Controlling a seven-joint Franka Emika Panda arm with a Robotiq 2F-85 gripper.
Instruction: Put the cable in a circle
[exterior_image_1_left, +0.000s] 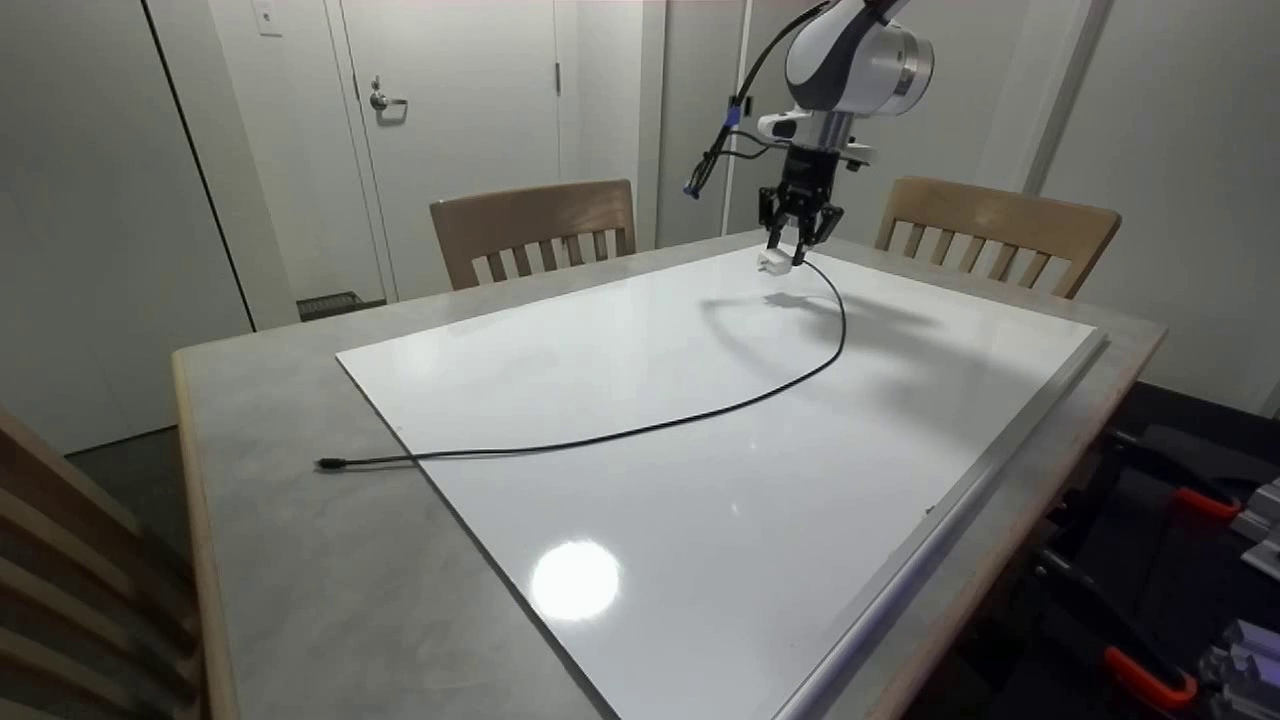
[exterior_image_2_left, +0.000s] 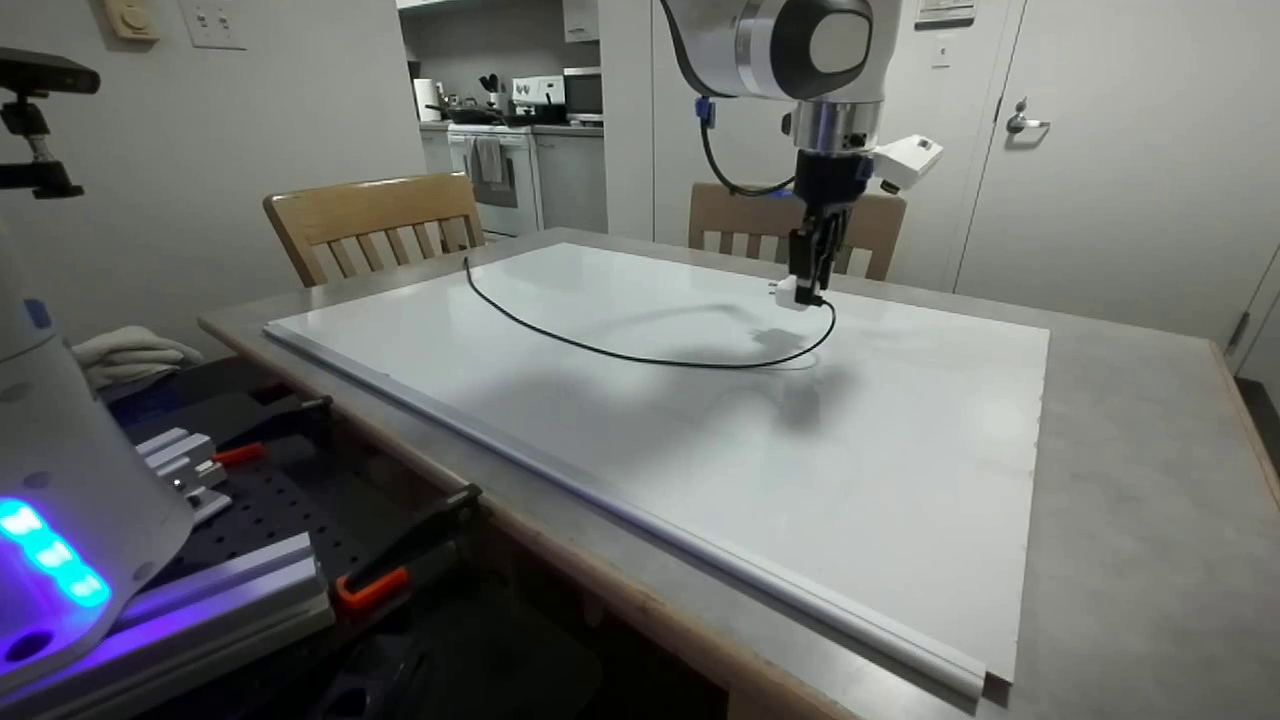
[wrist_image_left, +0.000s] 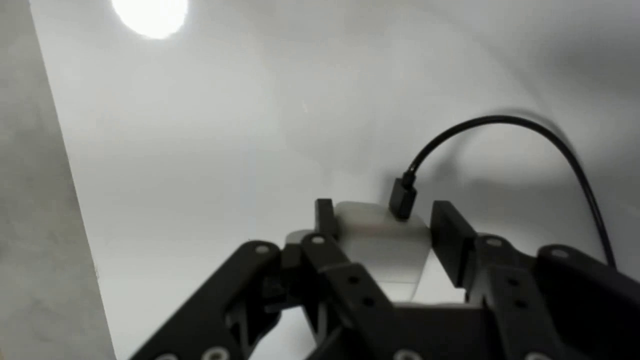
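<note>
**A springy black cable (exterior_image_2_left: 715, 365) trails from a pronged white adapter (exterior_image_1_left: 774, 262)**

The tool (wrist_image_left: 382, 232) is clamped on the adapter's sides, holding it clear of the white board (exterior_image_1_left: 700, 540). The cable joins it through a boxy connector (wrist_image_left: 402, 199), sweeps across the board in an open curve and ends with its loose plug (exterior_image_1_left: 332, 464) on the counter (exterior_image_1_left: 290, 560).

The cable looks light and flexible, though probably springy enough to resist a tight loop, and should slide easily over that slick surface. The adapter seems the surest hold; the thin cord would need a narrower pinch, best just behind the loose plug. A sideways tug could strain or unplug the connector.

The cord is round and smooth, the adapter blocky with softened edges. The board is glossy, the counter mottled grey, the rail (exterior_image_2_left: 640, 520) metallic-looking.
</note>
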